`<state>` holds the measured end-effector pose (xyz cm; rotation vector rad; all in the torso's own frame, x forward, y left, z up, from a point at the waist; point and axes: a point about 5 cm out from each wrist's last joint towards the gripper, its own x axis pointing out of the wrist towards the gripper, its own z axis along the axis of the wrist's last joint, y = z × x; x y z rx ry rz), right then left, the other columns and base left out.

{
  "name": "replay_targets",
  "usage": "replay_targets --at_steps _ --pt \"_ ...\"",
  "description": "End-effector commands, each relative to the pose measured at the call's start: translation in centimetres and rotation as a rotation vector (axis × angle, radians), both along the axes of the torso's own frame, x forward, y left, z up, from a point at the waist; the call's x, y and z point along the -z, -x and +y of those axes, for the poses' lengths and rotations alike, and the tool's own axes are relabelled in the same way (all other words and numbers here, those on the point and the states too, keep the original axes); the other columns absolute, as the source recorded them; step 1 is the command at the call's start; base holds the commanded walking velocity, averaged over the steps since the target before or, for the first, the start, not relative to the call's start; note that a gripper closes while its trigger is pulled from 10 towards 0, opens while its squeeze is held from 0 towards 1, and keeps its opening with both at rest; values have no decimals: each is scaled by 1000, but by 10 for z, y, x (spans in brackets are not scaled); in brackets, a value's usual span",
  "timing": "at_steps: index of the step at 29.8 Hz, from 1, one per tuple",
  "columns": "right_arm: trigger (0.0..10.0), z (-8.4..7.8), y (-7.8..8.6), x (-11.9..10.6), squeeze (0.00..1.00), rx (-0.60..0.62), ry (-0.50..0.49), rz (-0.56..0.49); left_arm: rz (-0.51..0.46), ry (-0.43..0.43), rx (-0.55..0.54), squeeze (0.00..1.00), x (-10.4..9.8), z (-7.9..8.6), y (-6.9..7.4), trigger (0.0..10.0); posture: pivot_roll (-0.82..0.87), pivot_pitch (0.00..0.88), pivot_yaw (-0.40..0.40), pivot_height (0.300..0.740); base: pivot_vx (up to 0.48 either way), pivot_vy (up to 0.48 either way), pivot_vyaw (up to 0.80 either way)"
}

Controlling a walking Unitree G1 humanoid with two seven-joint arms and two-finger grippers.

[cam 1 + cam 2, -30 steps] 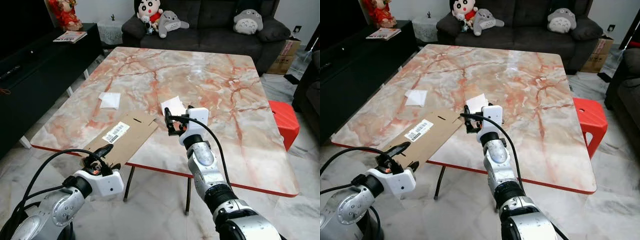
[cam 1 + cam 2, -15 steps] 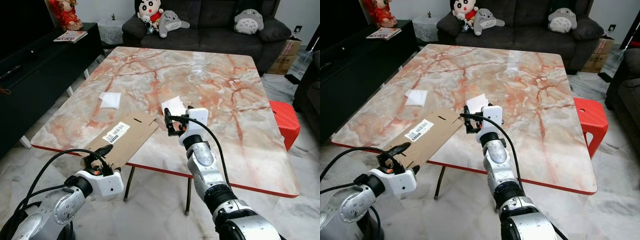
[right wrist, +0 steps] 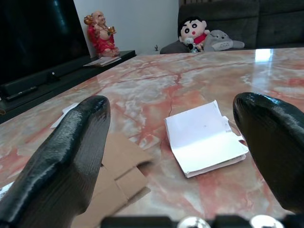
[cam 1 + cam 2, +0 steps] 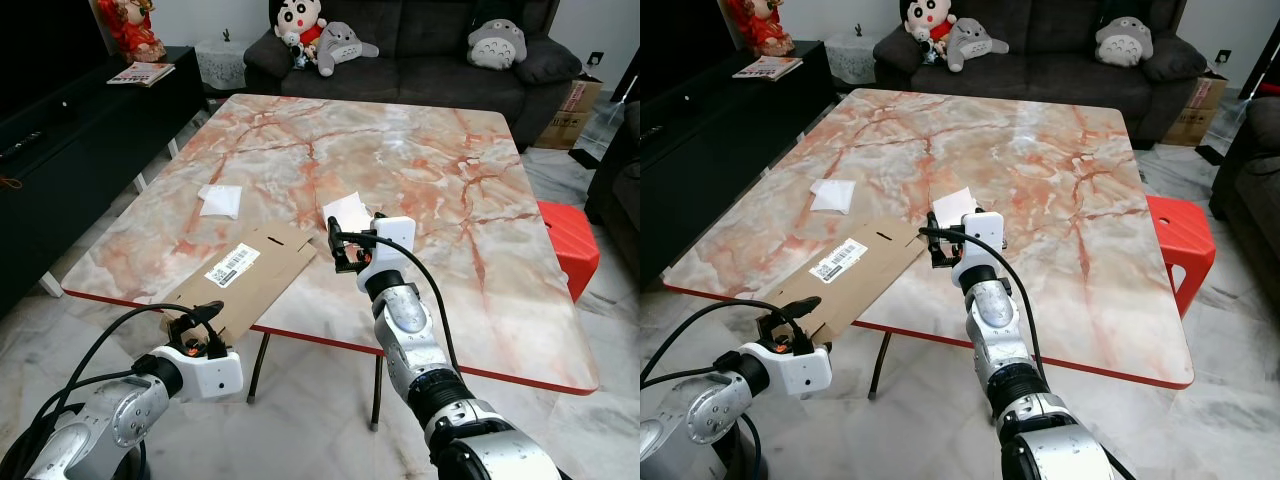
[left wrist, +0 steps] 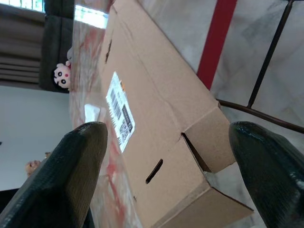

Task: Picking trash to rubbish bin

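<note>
Marble-patterned, the living-room worktop point(image 4: 430, 160) carries a flattened cardboard box point(image 4: 245, 278) overhanging its near edge, a folded white paper point(image 4: 347, 211) mid-surface and another white scrap point(image 4: 220, 200) farther left. The right gripper point(image 4: 340, 250) hovers just short of the folded paper, jaws spread wide; the left gripper point(image 4: 200, 322) is moving, jaws released, astride the cardboard's overhang. Both look light: the thin, limp paper probably needs pinching at its raised fold, while the stiffer cardboard offers its overhanging edge.

The marble surface point(image 4: 420, 150) carries a flattened cardboard box point(image 4: 245, 280) overhanging its near edge, a white folded paper point(image 4: 347, 212) and a white tissue point(image 4: 220, 200)
</note>
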<state>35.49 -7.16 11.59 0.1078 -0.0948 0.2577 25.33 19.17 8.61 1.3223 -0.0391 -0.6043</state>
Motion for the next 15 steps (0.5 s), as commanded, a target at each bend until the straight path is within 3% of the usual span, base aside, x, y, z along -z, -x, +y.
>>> replay_targets --at_steps 1,9,12,15 --pt "10000 2 -2 -4 0 0 -9 -12 5 -28 -18 0 1 5 -3 10000 35 30 7 740 0 0 0" --pt "10000 1 -2 -5 0 0 -8 -13 14 -5 -18 0 2 3 -5 10000 33 35 5 740 0 0 0" --pt "10000 0 -2 -4 0 2 -7 -13 3 105 54 0 -6 -12 0 10000 32 36 5 740 0 0 0" --pt "10000 0 -2 -5 0 1 -7 -14 13 115 69 0 -6 -14 1 10000 32 36 5 740 0 0 0"
